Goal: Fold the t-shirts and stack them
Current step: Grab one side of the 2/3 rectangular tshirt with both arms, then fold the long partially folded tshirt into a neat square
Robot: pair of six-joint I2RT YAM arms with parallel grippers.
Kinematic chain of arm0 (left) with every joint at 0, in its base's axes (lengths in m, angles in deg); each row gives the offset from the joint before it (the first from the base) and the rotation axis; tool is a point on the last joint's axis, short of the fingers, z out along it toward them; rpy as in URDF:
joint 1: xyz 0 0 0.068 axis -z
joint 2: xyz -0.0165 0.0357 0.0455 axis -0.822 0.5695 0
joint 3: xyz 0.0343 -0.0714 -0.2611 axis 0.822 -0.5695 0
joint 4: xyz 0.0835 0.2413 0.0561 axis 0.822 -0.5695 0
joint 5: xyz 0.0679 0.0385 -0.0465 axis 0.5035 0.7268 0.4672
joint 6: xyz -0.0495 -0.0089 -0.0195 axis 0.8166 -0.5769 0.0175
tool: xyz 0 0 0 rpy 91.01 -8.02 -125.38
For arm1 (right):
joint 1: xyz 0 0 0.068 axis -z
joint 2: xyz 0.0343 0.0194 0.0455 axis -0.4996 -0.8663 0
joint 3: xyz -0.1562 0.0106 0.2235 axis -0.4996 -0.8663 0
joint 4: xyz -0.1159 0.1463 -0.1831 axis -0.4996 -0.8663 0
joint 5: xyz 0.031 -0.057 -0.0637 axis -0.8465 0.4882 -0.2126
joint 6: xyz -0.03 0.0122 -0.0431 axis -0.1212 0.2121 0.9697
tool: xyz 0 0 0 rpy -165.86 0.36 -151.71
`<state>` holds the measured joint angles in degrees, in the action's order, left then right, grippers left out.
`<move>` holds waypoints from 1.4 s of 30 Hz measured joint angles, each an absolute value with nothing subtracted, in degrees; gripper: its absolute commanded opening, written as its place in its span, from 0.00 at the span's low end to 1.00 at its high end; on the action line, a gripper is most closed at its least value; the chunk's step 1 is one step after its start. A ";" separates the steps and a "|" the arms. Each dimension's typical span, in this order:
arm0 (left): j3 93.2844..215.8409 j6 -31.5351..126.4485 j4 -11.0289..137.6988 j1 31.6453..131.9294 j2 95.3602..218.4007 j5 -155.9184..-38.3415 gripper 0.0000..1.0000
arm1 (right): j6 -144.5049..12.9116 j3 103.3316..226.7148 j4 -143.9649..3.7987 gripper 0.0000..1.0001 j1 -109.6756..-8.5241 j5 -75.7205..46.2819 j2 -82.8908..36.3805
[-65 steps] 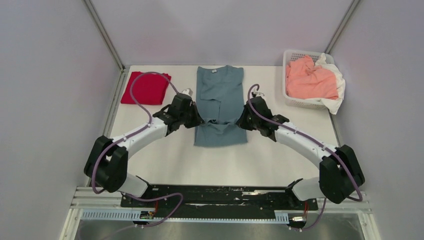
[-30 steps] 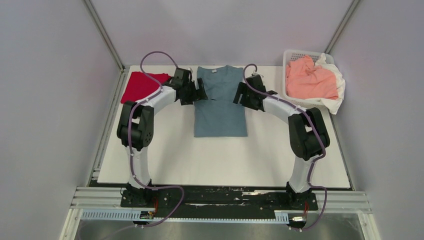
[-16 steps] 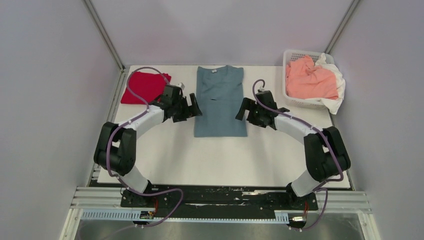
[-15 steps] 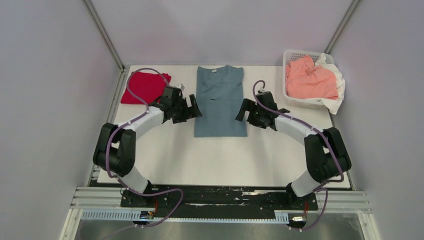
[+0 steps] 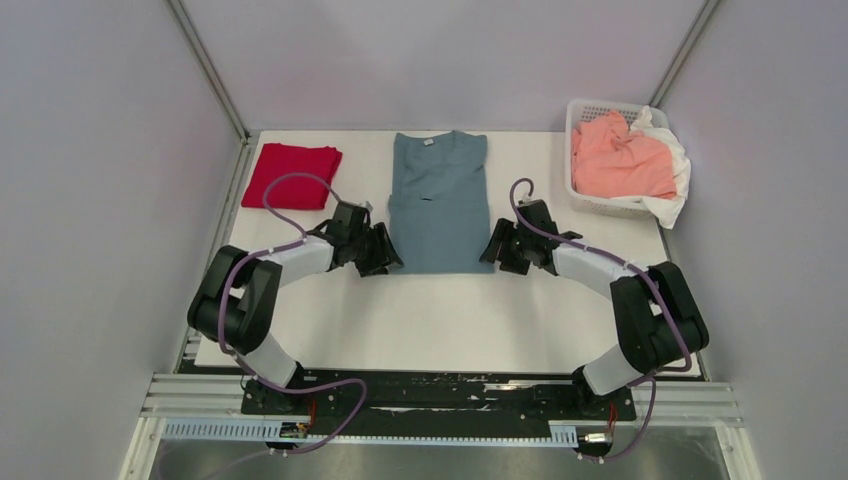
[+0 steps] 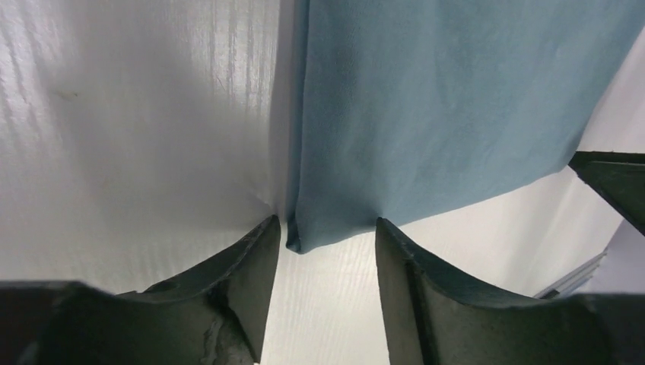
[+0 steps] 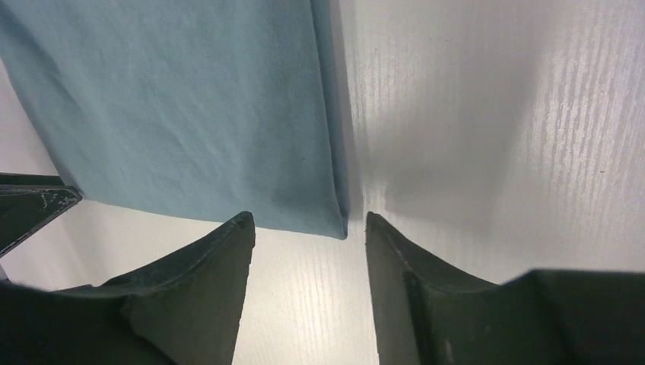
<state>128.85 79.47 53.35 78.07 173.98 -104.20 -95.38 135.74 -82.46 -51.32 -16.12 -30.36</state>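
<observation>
The teal-blue t-shirt (image 5: 438,198) lies flat in the middle of the table, folded into a long strip, collar at the far end. My left gripper (image 5: 385,262) is open at its near left corner; in the left wrist view (image 6: 325,228) that corner (image 6: 304,239) sits between the jaws. My right gripper (image 5: 497,258) is open at the near right corner, seen between the jaws in the right wrist view (image 7: 308,220). A folded red t-shirt (image 5: 291,175) lies at the far left. A salmon-pink t-shirt (image 5: 620,158) is heaped in the basket.
The white perforated basket (image 5: 592,108) stands at the far right corner, with a white cloth (image 5: 668,150) hanging over its right rim. The white table (image 5: 440,320) is walled on three sides. A black rail (image 5: 440,392) runs along the near edge.
Both grippers have let go of the teal shirt up at its middle and drawn back toward me, down along its sides to the near corners. The shirt now lies flat.
</observation>
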 measured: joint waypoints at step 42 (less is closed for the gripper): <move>119.23 83.23 26.07 104.94 122.95 -88.55 0.00 | -92.52 122.49 -103.95 0.00 -62.59 -35.26 16.72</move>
